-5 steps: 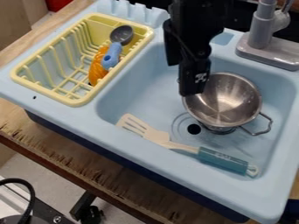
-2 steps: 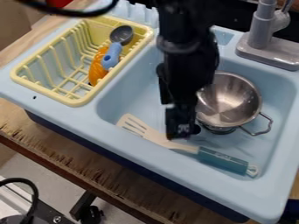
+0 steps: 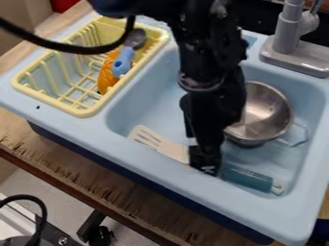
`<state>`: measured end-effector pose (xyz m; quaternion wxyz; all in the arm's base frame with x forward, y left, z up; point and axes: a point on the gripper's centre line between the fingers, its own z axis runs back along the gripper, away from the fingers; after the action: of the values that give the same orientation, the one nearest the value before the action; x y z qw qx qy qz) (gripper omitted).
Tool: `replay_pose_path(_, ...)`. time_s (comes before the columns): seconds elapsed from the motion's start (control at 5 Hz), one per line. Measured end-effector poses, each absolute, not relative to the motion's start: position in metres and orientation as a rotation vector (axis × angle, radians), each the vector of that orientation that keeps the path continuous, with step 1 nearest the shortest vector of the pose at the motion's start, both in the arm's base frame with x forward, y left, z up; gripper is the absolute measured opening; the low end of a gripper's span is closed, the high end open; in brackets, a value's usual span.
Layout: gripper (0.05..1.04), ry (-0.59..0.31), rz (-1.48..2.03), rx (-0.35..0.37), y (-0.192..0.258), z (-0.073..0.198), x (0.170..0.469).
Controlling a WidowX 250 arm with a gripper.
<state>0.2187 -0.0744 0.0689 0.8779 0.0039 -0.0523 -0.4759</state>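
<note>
My gripper [image 3: 206, 167]: low over the mid-length of the spatula, near the basin's front wall. Can't tell from here whether it's open or closed, or touching the spatula.
Spatula [image 3: 168, 148]: cream slotted head, teal handle. Lies slantwise in the basin, head and handle visible either side of my gripper.
Sink basin [image 3: 140, 102]: light blue plastic, holds the spatula and the pot.
Pot [image 3: 269, 113]: shiny silver metal, round, wire handle. Beyond the teal handle, mouth visible, partly behind my arm.
Dish rack [image 3: 78, 112]: pale yellow plastic, beside the basin. Holds a ribbed orange item [image 3: 105, 79] and a blue-handled grey scoop [image 3: 122, 63], close together.
Cable [image 3: 83, 49]: black, crosses my view of the rack.
</note>
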Motion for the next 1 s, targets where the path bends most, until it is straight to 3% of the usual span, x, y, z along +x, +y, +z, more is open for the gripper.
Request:
replay_pose_path(0.2,0.999,-0.133,-0.965,0.005,-0.0761,0.0537,0.2194)
replay_pose_path(0.8,0.955,-0.147,-0.91,0.002,-0.0762,0.0506,0.221)
replay_pose_path(1.0,0.691,-0.143,-0.875,-0.023,-0.0753,0.0506,0.2234)
